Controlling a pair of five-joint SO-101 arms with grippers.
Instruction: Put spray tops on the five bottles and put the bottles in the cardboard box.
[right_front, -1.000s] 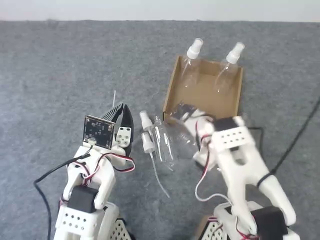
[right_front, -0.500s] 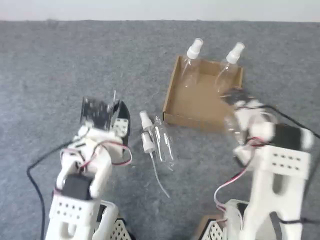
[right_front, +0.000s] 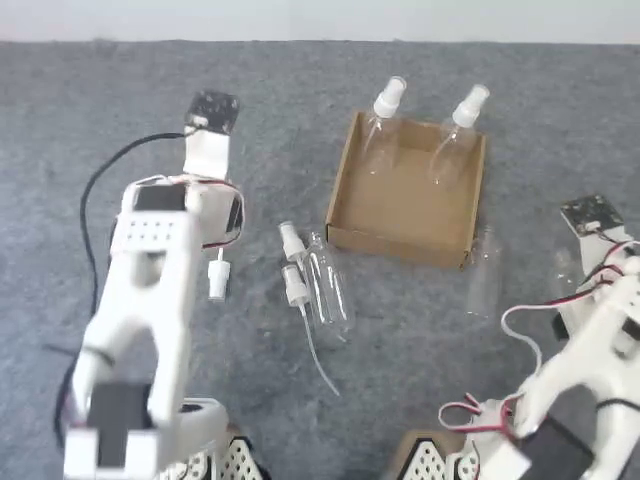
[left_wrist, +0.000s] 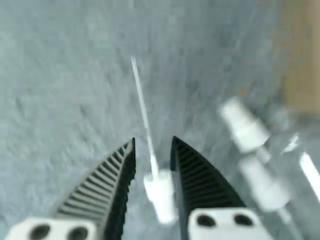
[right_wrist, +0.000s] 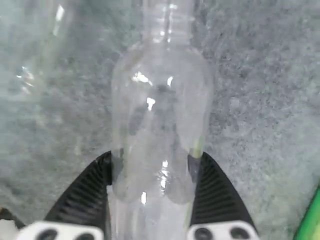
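Currently left gripper (left_wrist: 152, 142) opens above a spray top (left_wrist: 160, 195), right gripper (right_wrist: 153, 162) clamps a clear bottle (right_wrist: 160, 100).

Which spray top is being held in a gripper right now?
None; one lies on the carpet below the left gripper, its thin tube pointing out ahead. The other two loose tops lie on the carpet beside a clear bottle.

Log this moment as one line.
left gripper opening above spray top | right gripper shut on uncapped bottle | cardboard box holds two topped bottles | loose bottle lies beside box
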